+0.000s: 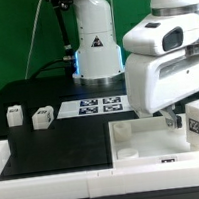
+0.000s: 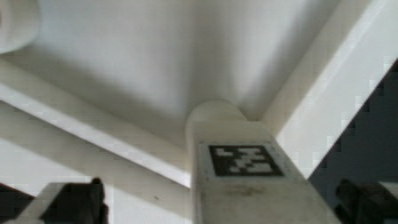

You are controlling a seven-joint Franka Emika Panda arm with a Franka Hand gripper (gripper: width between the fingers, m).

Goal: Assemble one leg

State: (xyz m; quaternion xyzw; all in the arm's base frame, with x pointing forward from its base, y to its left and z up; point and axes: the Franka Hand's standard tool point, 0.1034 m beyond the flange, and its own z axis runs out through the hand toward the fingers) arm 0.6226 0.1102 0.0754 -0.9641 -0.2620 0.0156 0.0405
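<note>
- Gripper [image 1: 176,120]: fingers spread wide, apparently clear of the leg [image 2: 240,170]; nothing held.
- Leg: upright at the tray [image 1: 143,155] corner, exterior view's right.
- Handling: probably light, rigid, smooth plastic; grip the flat side faces.

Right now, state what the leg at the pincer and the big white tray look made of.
Leg: probably hard plastic, matte white with smooth faces, carrying a printed black-and-white tag. Tray: likely the same white plastic, smooth and even, though it could be painted.
</note>
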